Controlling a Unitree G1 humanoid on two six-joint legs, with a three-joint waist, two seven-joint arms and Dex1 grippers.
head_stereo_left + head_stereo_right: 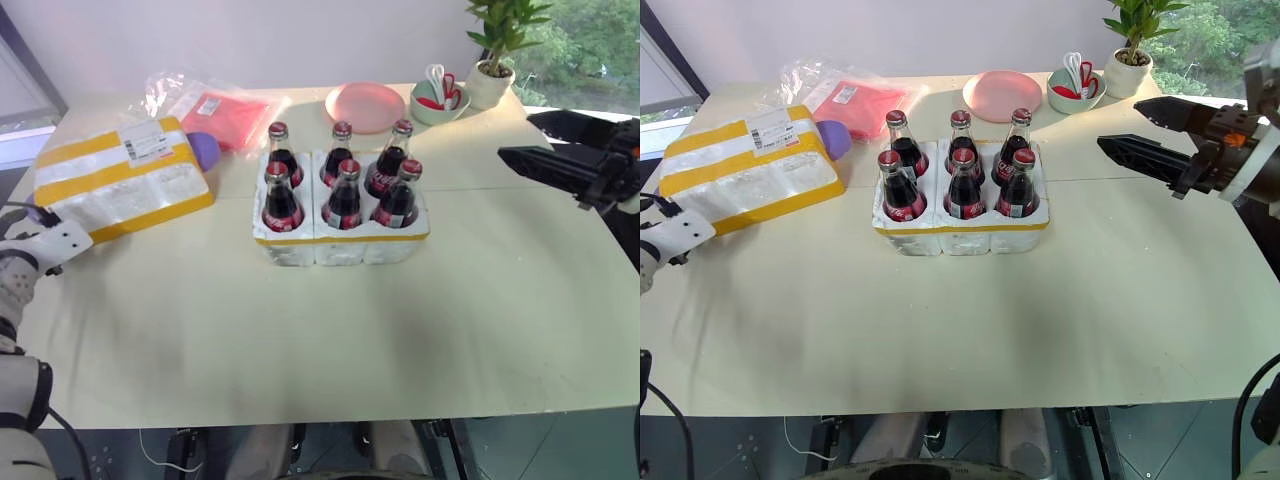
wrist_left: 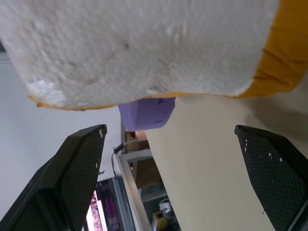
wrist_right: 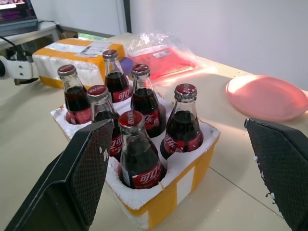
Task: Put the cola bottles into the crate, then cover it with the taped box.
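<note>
Nearest on the left, the left gripper (image 2: 173, 178) sits at the near-left edge of the table (image 1: 330, 340), its two black fingers (image 2: 72, 178) spread wide with nothing between them, pointed at the near end of the taped box (image 1: 120, 180) and just short of it. That box, white foam banded in wide yellow tape with a white shipping label on top, lies on the far-left part of the table, well apart from the crate (image 1: 340, 240). A purple object (image 1: 205, 150) peeks out at its far right corner, beside a clear bag holding something red (image 1: 215, 105). All six cola bottles (image 1: 343, 190) stand upright in the wells of the crate, which rests at the middle of the table, uncovered. On the right, the right gripper (image 1: 1160, 135) hovers above the table, fingers wide apart and empty, pointing left toward the crate but clear of it. Farther back lie a pink plate (image 1: 365, 105), a pale green bowl (image 1: 440, 100) and a potted plant (image 1: 495, 50).
</note>
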